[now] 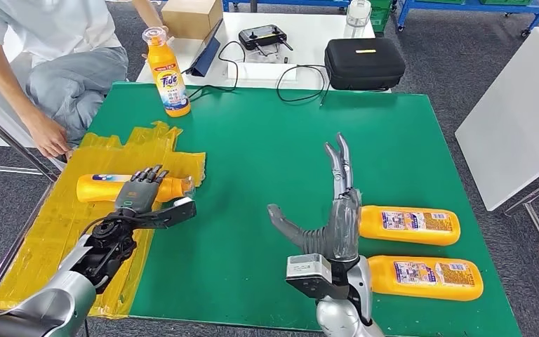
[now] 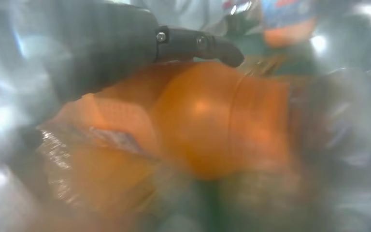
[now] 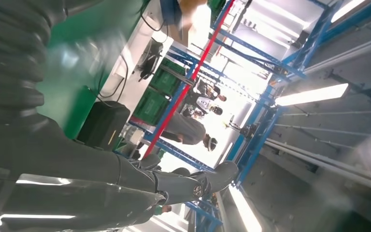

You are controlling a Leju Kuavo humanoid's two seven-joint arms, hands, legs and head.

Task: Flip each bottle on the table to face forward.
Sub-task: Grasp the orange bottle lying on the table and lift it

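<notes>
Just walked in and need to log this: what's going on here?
The robot's left hand rests on an orange bottle lying on the yellow sheet. Its right hand is open beside two more lying bottles. One Tide bottle stands upright at the far edge, near a seated person.

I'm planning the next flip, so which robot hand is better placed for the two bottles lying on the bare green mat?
Right robot hand: open, beside those bottles. The left rests on another bottle.
</notes>
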